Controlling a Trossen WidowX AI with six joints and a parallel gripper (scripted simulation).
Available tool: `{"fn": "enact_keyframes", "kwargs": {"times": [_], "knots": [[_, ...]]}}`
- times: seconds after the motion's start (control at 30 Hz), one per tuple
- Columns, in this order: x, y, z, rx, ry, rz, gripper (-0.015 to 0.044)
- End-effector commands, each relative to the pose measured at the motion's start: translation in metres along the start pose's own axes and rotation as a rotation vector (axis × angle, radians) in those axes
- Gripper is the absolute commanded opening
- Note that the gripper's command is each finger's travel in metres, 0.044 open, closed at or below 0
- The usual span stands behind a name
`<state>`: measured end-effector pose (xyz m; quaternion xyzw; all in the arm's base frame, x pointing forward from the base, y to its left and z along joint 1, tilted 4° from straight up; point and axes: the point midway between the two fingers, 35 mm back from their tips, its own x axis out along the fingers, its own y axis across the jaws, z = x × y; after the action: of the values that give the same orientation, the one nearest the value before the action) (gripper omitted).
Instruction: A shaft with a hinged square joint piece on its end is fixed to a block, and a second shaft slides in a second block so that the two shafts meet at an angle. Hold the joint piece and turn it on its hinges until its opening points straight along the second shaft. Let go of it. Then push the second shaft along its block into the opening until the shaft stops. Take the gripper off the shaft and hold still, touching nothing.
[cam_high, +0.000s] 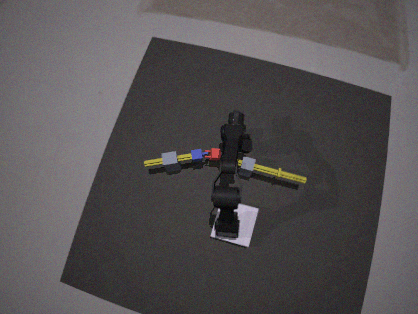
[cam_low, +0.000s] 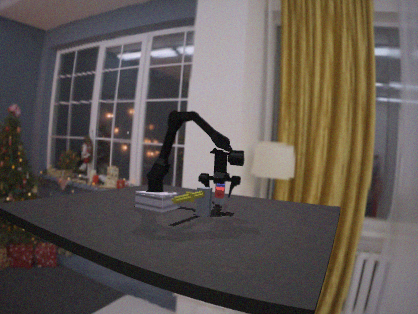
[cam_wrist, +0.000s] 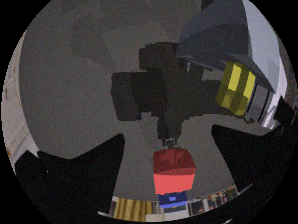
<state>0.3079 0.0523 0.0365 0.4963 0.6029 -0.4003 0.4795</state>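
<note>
We judge the first step to be in hand: reaching for the red joint piece (cam_high: 215, 153) so it can be turned. Our gripper (cam_low: 220, 187) hangs just to the right of it with its fingers spread almost fully, holding nothing. The piece is a small, matte, boxy block sitting between the blue hinge part (cam_high: 197, 154) on its left and the arm. Ribbed yellow shafts run out through plain grey blocks: the fixed shaft (cam_high: 152, 162) to the left, the sliding second shaft (cam_high: 280, 173) to the right. Next we should move left so the fingers straddle the red piece, then close.
</note>
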Motion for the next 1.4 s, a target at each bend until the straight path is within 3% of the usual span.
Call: {"fn": "enact_keyframes", "kwargs": {"times": [0.0, 0.93, 1.27, 1.37], "knots": [[0.004, -0.001, -0.02, -0.004, 0.004, 0.0, 0.044], [0.036, -0.002, -0.036, -0.003, 0.007, 0.0, 0.044], [0.036, -0.002, -0.036, -0.003, 0.007, 0.0, 0.0182], [0.036, -0.002, -0.036, -0.003, 0.007, 0.0, 0.0182]]}}
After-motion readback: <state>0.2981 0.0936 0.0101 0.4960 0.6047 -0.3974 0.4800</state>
